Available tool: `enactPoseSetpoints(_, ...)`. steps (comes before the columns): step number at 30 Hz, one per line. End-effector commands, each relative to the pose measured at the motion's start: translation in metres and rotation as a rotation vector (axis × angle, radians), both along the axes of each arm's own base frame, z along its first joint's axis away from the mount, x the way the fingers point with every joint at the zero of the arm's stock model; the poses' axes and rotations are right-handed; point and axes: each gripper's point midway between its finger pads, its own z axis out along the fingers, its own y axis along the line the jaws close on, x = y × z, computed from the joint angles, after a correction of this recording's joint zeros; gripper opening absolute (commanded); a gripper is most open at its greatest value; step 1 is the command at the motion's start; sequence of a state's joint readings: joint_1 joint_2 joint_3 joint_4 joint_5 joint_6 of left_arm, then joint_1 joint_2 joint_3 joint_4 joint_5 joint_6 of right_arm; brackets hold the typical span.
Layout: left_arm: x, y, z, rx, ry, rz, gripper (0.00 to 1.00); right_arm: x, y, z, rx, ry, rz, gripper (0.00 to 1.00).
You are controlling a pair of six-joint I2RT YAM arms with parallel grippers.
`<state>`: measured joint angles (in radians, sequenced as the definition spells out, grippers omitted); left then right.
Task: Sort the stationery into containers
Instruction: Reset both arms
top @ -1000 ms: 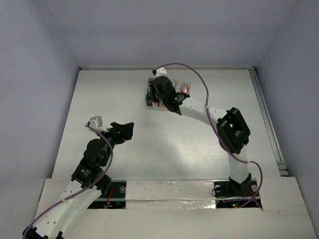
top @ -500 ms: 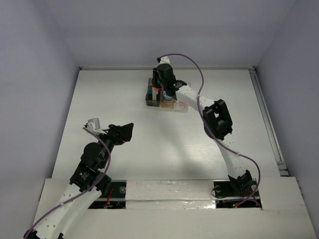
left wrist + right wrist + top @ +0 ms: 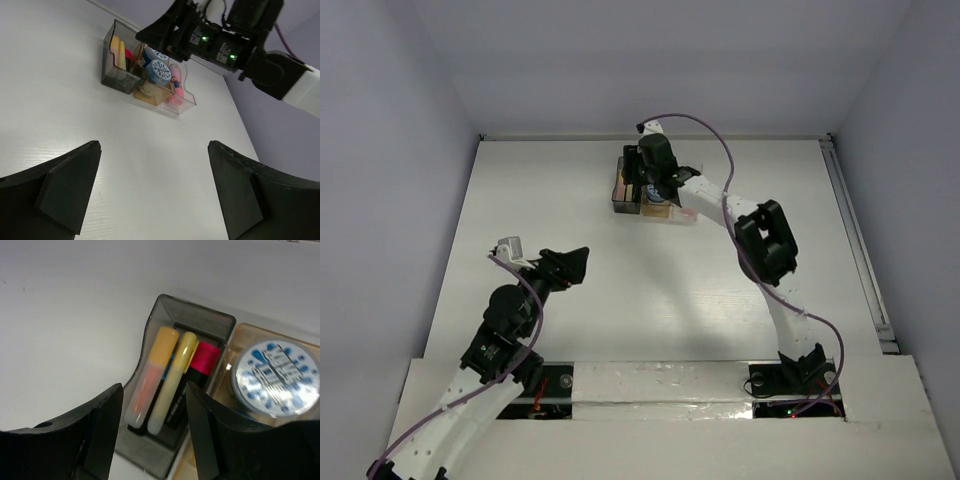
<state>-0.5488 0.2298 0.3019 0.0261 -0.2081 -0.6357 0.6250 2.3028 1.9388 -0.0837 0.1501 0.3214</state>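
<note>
Colours on the white bench [image 3: 620, 300] and in the three joined bins

The left bin [image 3: 197, 310] is smoky dark grey, the middle bin [image 3: 250, 332] translucent amber and the right bin [image 3: 186, 102] clear. The grey bin holds an orange highlighter [image 3: 152, 375] with a paler body, a pale yellow highlighter [image 3: 172, 385] and a pink-and-black highlighter [image 3: 202, 360]. The tape roll [image 3: 276, 375] is white with blue spots and dark print. The bottle [image 3: 176, 90] is pink. The left claw [image 3: 155, 185] and the right claw [image 3: 150, 430] are matt black, and the right arm [image 3: 715, 203] is white with black joints and a purple cable [image 3: 715, 140].

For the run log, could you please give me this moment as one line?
right claw: open above dark grey bin; highlighters: inside it; tape roll: amber bin; left claw: open, empty
</note>
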Motion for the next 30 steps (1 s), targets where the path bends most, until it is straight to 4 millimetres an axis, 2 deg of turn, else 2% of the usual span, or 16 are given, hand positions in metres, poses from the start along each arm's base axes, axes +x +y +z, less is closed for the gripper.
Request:
enactPoseSetpoints(1,0.000,-0.002,0.036,-0.035,-0.078,-0.007,0.87,-0.015,-0.007,0.134,0.165,-0.225,-0.002,0.55)
enactPoseSetpoints(3,0.000,-0.002,0.043,-0.043,-0.083,-0.009,0.87,-0.032,-0.015,0.140,0.182,-0.236,0.020,0.43)
enactPoseSetpoints(5,0.000,-0.006,0.057,-0.060,-0.109,-0.029,0.87,-0.062,-0.036,0.166,0.215,-0.290,0.022,0.05)
enactPoseSetpoints(7,0.001,-0.007,0.069,-0.058,-0.127,-0.031,0.87,-0.084,-0.053,0.181,0.240,-0.331,0.020,0.00)
enactPoseSetpoints(8,0.001,-0.007,0.081,-0.060,-0.141,-0.033,0.87,-0.105,-0.069,0.221,0.288,-0.411,0.019,0.00)
enactPoseSetpoints(9,0.000,-0.006,0.089,-0.058,-0.152,-0.032,0.87,-0.117,-0.080,0.202,0.260,-0.389,0.019,0.00)
enactPoseSetpoints(11,-0.004,-0.001,0.111,-0.059,-0.188,-0.021,0.88,-0.150,-0.113,0.221,0.261,-0.450,-0.015,0.01)
enactPoseSetpoints(12,-0.006,0.000,0.118,-0.060,-0.204,-0.020,0.88,-0.160,-0.126,0.247,0.287,-0.502,-0.038,0.03)
enactPoseSetpoints(14,-0.011,0.004,0.133,-0.059,-0.243,-0.018,0.88,-0.182,-0.152,0.237,0.273,-0.514,-0.083,0.11)
enactPoseSetpoints(15,-0.014,0.006,0.146,-0.065,-0.267,-0.020,0.88,-0.206,-0.177,0.265,0.323,-0.582,-0.124,0.16)
enactPoseSetpoints(16,-0.015,0.007,0.149,-0.057,-0.272,-0.019,0.88,-0.214,-0.188,0.250,0.309,-0.573,-0.143,0.23)
enactPoseSetpoints(17,-0.015,0.007,0.151,-0.030,-0.275,-0.014,0.89,-0.225,-0.198,0.250,0.326,-0.580,-0.159,0.41)
enactPoseSetpoints(19,-0.015,0.017,0.161,-0.013,-0.272,0.031,0.89,-0.253,-0.229,0.266,0.377,-0.633,-0.217,0.57)
enactPoseSetpoints(20,-0.014,0.022,0.169,-0.001,-0.280,0.053,0.89,-0.256,-0.241,0.251,0.353,-0.611,-0.257,0.69)
enactPoseSetpoints(26,-0.012,0.018,0.180,0.013,-0.289,0.042,0.90,-0.290,-0.287,0.241,0.383,-0.650,-0.372,0.79)
enactPoseSetpoints(30,-0.010,0.019,0.186,0.019,-0.290,0.049,0.90,-0.296,-0.286,0.251,0.399,-0.679,-0.343,0.79)
